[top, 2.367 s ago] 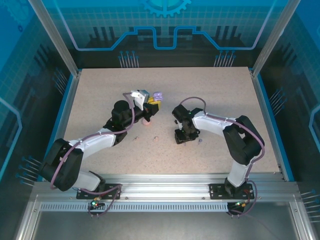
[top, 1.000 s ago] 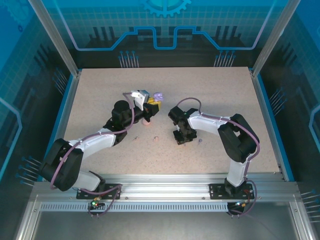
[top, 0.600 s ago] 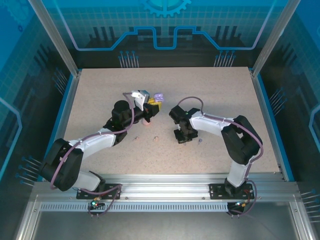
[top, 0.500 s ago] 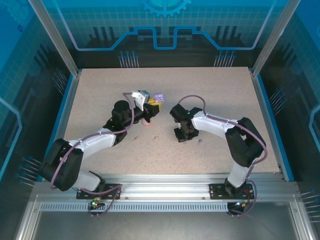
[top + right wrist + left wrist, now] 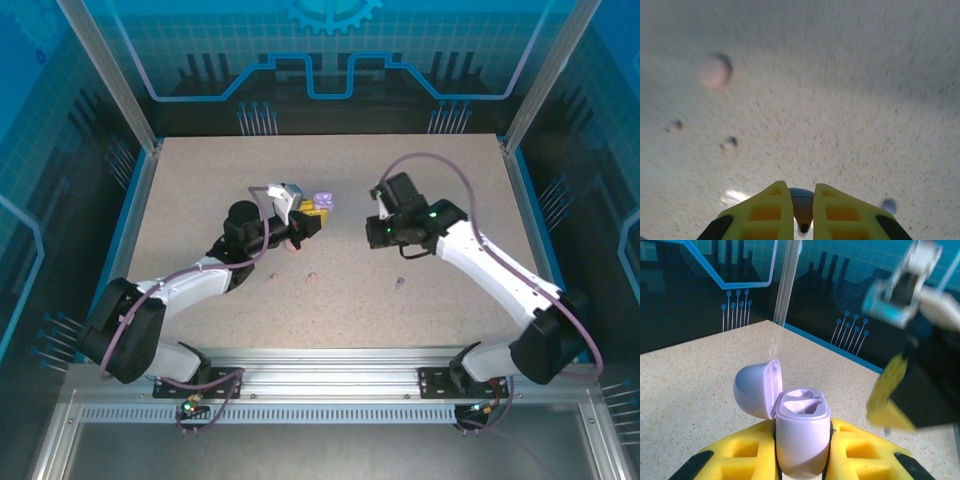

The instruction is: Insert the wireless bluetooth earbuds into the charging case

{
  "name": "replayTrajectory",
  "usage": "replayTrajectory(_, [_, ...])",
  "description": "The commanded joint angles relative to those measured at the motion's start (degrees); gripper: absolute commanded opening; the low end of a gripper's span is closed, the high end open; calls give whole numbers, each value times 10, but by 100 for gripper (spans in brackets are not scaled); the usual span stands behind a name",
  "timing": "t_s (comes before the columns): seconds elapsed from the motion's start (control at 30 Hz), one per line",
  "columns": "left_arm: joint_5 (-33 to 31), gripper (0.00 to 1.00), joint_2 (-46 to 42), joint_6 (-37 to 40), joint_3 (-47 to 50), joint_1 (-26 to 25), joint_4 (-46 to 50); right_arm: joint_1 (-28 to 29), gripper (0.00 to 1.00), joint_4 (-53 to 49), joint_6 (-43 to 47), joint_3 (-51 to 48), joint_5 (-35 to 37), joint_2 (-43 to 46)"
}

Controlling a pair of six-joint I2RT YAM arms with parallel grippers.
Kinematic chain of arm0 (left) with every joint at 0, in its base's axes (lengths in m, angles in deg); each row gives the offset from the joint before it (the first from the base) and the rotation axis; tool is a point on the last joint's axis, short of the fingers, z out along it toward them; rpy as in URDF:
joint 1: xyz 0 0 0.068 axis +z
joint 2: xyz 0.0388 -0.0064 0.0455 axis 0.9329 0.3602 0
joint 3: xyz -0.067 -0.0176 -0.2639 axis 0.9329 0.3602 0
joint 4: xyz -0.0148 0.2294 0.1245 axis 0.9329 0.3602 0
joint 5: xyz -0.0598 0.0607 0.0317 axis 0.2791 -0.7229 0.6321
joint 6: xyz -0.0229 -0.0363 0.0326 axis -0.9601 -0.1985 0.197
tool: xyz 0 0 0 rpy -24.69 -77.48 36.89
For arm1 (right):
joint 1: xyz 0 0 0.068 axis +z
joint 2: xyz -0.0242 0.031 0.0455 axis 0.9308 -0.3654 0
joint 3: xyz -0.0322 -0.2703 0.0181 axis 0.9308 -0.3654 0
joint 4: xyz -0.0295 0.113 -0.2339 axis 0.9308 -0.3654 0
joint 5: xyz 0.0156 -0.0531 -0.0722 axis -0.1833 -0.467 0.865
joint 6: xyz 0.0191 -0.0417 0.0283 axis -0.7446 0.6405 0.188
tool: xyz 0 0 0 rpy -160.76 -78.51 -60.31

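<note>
My left gripper (image 5: 314, 211) is shut on a pale purple charging case (image 5: 802, 432), held upright with its lid (image 5: 756, 388) swung open and both sockets bare. Just to its right, my right gripper (image 5: 379, 237) hangs above the table, shut on a small earbud (image 5: 802, 204) that looks dark grey-blue and is pinched between the yellow fingers. That gripper is a blurred shape (image 5: 912, 390) in the left wrist view. A purple earbud (image 5: 400, 283) lies on the table. Two pinkish earbuds (image 5: 311, 277) (image 5: 272, 281) lie further left.
A round pink case (image 5: 715, 71) sits on the table under my left arm, blurred in the right wrist view. Blue-edged walls (image 5: 528, 215) ring the speckled tabletop (image 5: 440, 180). The front side of the table is open.
My right gripper has shut on an earbud at the table, then risen and swung back and right, level with the purple case. The left gripper has shifted slightly right with the case.
</note>
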Motion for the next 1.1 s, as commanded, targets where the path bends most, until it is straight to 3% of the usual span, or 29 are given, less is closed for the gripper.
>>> replayTrajectory(0.0, [-1, 0, -25, 73, -30, -23, -14, -20, 11, -6, 18, 47, -12, 35])
replayTrajectory(0.27, [-111, 0, -3, 267, -62, -96, -62, -43, 10, 46, 23, 104, -50, 67])
replayTrajectory(0.57, [-139, 0, 31, 345, -113, -111, -88, -47, 11, 157, 20, 70, -66, 141])
replayTrajectory(0.73, [-155, 0, 56, 360, -133, -111, -101, -47, 11, 210, 13, 40, -74, 172])
replayTrajectory(1.07, [-151, 0, 65, 320, -151, -113, -100, -30, 11, 254, 7, 18, -80, 158])
